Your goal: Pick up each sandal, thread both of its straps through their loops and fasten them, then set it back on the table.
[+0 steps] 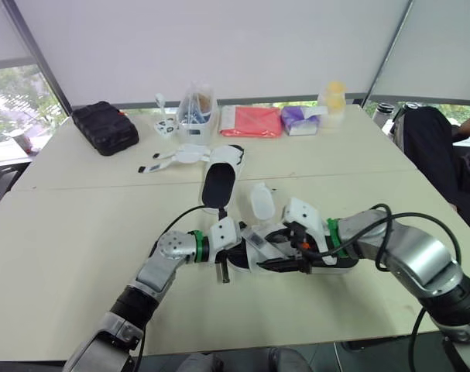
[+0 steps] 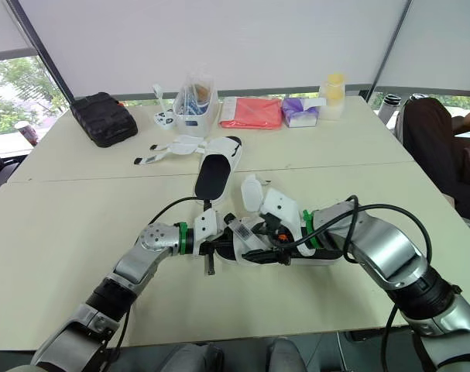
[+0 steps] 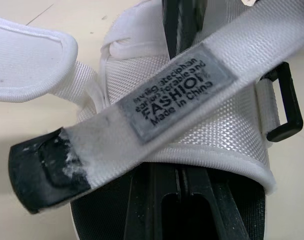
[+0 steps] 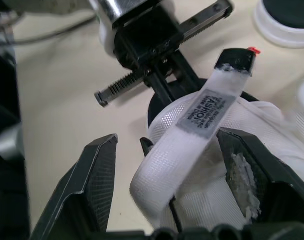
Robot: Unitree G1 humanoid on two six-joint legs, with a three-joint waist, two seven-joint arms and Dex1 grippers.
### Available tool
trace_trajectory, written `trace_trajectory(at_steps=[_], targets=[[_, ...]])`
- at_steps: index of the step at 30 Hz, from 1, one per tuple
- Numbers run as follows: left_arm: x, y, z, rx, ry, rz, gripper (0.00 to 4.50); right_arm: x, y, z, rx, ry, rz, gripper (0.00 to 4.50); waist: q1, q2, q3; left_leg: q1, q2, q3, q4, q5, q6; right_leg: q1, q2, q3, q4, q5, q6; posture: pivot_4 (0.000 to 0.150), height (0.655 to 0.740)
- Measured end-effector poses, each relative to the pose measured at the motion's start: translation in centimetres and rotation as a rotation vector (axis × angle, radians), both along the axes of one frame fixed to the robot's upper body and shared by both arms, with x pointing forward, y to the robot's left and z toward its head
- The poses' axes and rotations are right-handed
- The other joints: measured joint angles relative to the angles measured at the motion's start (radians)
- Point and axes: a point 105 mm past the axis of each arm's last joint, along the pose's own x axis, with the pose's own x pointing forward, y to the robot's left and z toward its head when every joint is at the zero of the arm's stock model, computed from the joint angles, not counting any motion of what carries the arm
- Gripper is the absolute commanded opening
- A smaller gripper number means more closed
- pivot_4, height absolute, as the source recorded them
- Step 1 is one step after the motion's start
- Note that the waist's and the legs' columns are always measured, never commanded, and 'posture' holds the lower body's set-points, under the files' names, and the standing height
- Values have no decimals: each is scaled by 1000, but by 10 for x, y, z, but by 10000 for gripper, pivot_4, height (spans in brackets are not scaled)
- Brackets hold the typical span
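Note:
A white sandal (image 1: 296,263) with a black insole lies on the table (image 1: 80,232) between my two grippers. My left gripper (image 1: 231,260) reaches into its left end, and its fingers (image 3: 177,200) lie close together under the upper, shut on the sandal. A loose white strap (image 3: 167,100) with a grey label and a black tip crosses above them. The black loop (image 3: 284,107) sits at the sandal's side, with no strap through it. My right gripper (image 4: 167,140) is open, and the strap (image 4: 202,115) stands between its fingers. The second sandal (image 1: 219,182) lies farther back with its straps (image 1: 176,157) undone.
At the back of the table are a black case (image 1: 104,126), a clear container (image 1: 196,108), a red pouch (image 1: 252,122), a purple packet (image 1: 300,120) and a yellow-topped bottle (image 1: 335,97). A person (image 1: 467,155) sits at the right edge.

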Motion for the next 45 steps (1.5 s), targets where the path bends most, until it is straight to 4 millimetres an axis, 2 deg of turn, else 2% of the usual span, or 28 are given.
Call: trace_trajectory(at_steps=[4, 8, 12, 15, 20, 29, 36, 45], targets=[[0, -1, 0, -3, -1, 2, 0, 3, 3, 0, -61, -71, 14, 491, 0, 0, 0, 0, 0, 0, 0, 0, 0, 0, 0, 0, 0, 0, 0, 1500, 7400], [0, 0, 0, -4, -1, 7, 0, 3, 4, 2, -34, -63, 0, 491, 0, 0, 0, 0, 0, 0, 0, 0, 0, 0, 0, 0, 0, 0, 0, 1500, 7400], [0, 1, 0, -7, 0, 11, 0, 2, 5, 18, 145, 20, -52, 491, -1, 0, 0, 0, 0, 0, 0, 0, 0, 0, 0, 0, 0, 0, 0, 1500, 7400], [1, 0, 1, -10, -4, 16, 0, 8, -2, 27, 309, 109, -148, 491, -1, 0, 0, 0, 0, -1, 0, 0, 0, -1, 0, 0, 0, 0, 0, 1500, 7400], [3, -1, 3, -14, -13, 17, 0, 10, -8, 32, 442, 197, -238, 491, -3, 0, 0, -4, 0, -1, -1, 0, 0, -6, 1, 0, 1, 1, -1, 1500, 7400], [2, -1, 3, -17, -19, 10, 0, 1, -17, 30, 686, 323, -319, 491, -3, 1, 0, -7, 0, 0, -1, 0, 0, -9, 1, 0, 1, 1, -2, 1500, 7400], [2, -1, 2, -15, -16, 10, 0, 2, -21, 24, 747, 337, -374, 491, -6, 2, -1, -7, 0, 0, -1, 0, 0, -9, 1, 0, 1, 1, -2, 1500, 7400], [3, -1, 2, -15, -15, 13, 0, 24, -29, 18, 802, 402, -520, 491, -6, 2, -1, -7, 0, 0, -1, 0, 0, -9, 1, 0, 2, 1, -2, 1500, 7400]])
